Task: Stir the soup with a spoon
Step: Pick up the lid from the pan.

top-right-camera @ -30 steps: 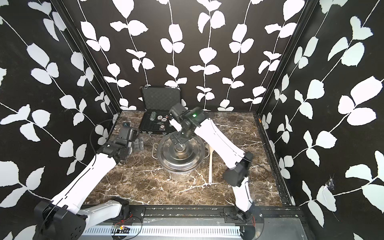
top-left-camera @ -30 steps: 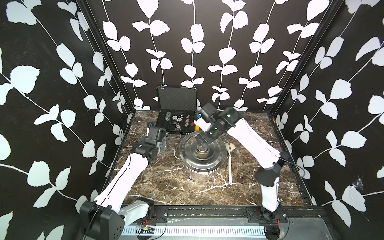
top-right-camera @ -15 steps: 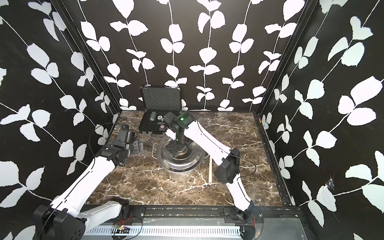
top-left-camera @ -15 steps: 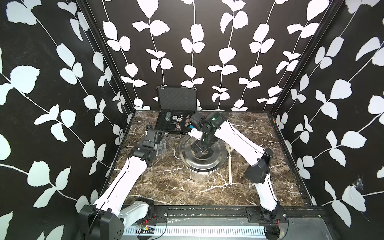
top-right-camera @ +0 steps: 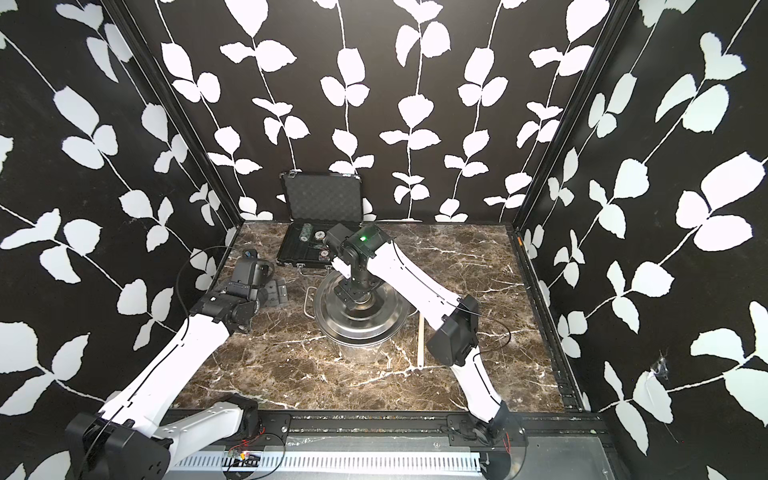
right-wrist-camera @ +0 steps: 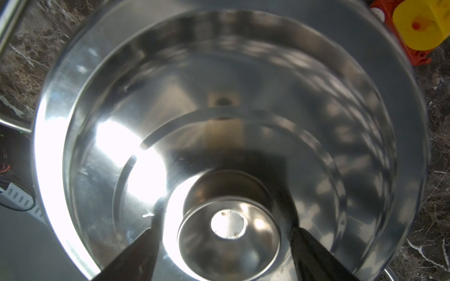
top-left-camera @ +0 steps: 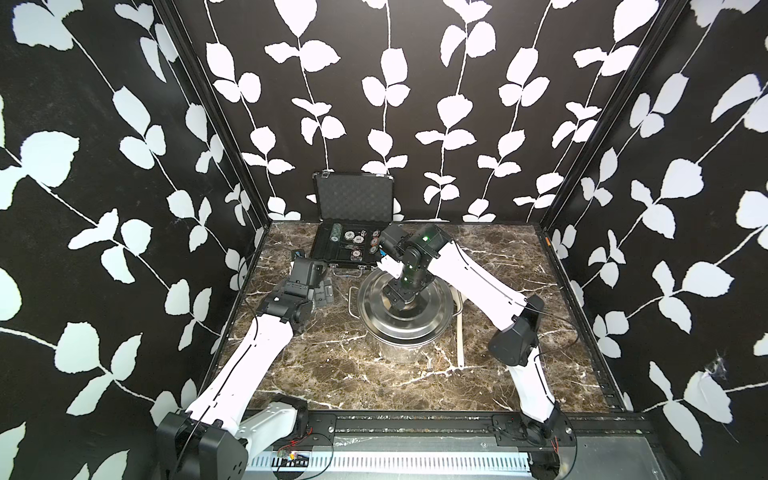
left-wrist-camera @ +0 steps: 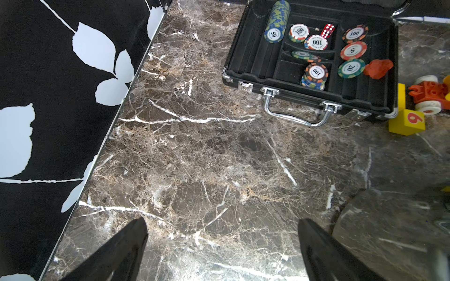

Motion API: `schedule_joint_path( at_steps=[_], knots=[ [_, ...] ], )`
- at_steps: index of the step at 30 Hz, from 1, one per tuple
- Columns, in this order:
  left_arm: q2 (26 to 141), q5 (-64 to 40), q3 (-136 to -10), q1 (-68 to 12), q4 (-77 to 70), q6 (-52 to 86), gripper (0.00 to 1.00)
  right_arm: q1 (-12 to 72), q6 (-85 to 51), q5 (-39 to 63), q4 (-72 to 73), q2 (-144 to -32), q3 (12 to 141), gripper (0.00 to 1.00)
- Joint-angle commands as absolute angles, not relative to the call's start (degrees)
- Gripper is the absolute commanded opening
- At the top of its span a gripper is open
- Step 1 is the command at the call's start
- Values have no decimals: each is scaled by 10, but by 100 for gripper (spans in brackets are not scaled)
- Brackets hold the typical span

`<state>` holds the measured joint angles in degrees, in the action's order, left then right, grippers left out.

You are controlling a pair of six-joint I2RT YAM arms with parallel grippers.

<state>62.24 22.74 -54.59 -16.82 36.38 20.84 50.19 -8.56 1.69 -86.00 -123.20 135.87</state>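
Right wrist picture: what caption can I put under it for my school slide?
The right gripper, open, jaws either side of the knob on the shiny steel lid.

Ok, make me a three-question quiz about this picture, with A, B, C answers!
1. Where is the white spoon?
A. in a cup
B. on the table beside the pot
C. in a drawer

2. What colour is the block with the 9?
A. yellow
B. blue
C. green

3. How is the lid?
A. lying on the table
B. hanging from a hook
C. closed on the pot

Answers: B, it lies flat on the marble next to the pot. A, its sides are yellow. C, it covers the pot's mouth.
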Motion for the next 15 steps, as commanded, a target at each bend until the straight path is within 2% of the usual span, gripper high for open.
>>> schedule_joint_path(
  at_steps=[1, 15],
  knots=[
    [613, 223, -539, -165, 355, 213, 99, 502, -88, -7, -894, -1249, 1365, 80],
    [613, 217, -542, -165, 352, 213, 99, 506, -95, -22, -893, -1245, 1360, 60]
  ],
)
